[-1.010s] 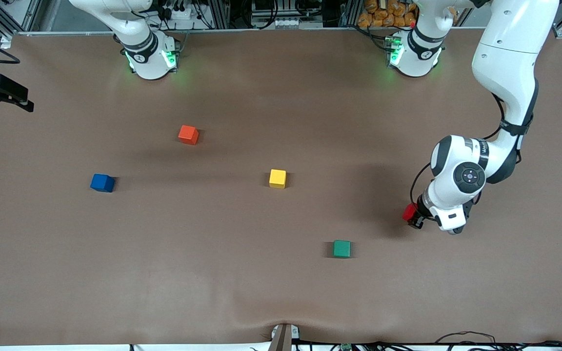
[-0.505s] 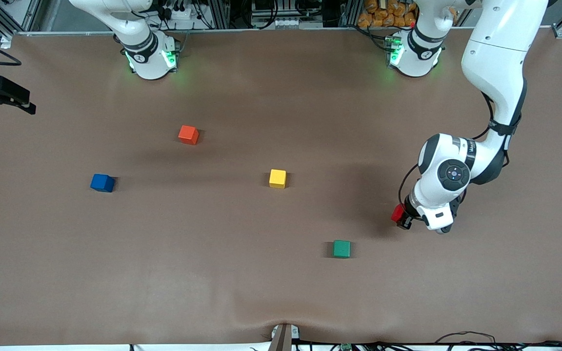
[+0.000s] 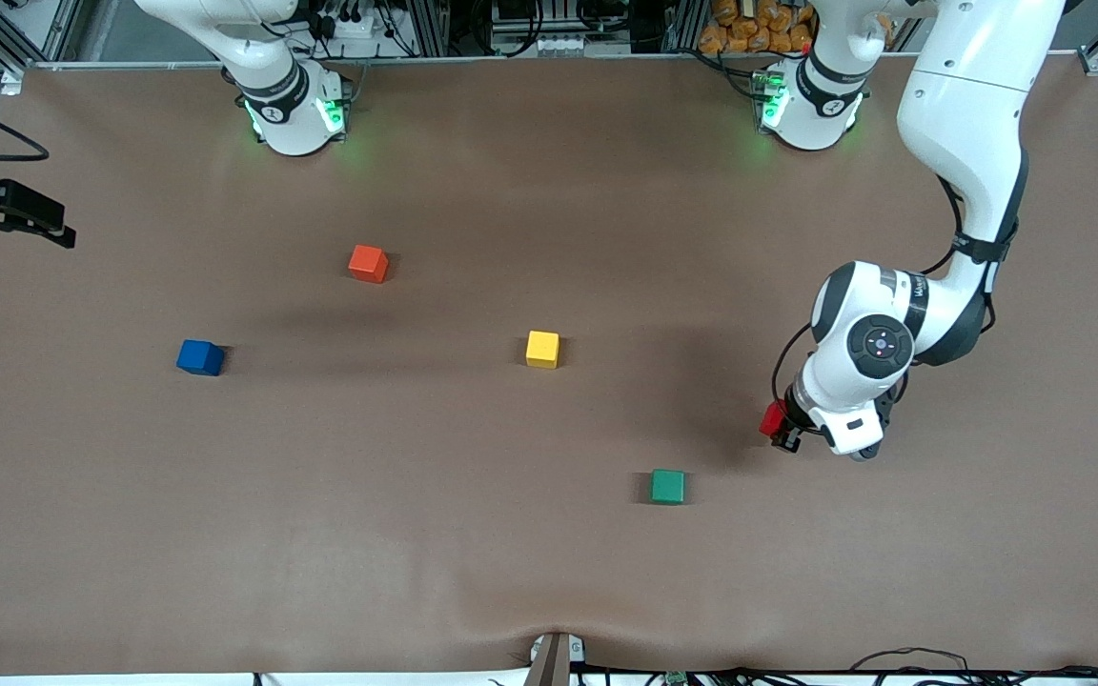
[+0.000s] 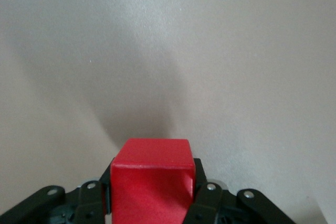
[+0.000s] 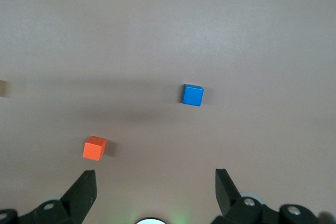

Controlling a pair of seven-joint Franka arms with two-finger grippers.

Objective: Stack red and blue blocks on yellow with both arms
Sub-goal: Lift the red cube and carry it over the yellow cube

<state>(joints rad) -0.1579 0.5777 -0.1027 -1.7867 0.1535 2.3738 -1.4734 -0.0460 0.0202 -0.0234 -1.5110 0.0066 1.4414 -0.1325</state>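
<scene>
Our left gripper point(image 3: 782, 431) grips the red block point(image 3: 774, 417) by 2 flat sides, up over the table toward the left arm's end. It looks light and rigid (matte, unlikely to slip). The yellow block point(image 3: 542, 349) sits mid-table; the right gripper point(image 5: 155, 182) waits, spread wide.

Five cubes of equal size are shown, one of each colour: one red cube point(image 3: 775, 416), one blue cube point(image 3: 199, 357), one yellow cube point(image 3: 542, 349), one orange-red cube point(image 3: 368, 263) and one green cube point(image 3: 668, 486). Four of them are seen resting on the single brown table point(image 3: 473, 562), and one, the red, is held above it. Two white robot arms are counted, each ending in one black two-finger hand, the left hand point(image 3: 782, 429) and the right hand point(image 3: 6, 217).
</scene>
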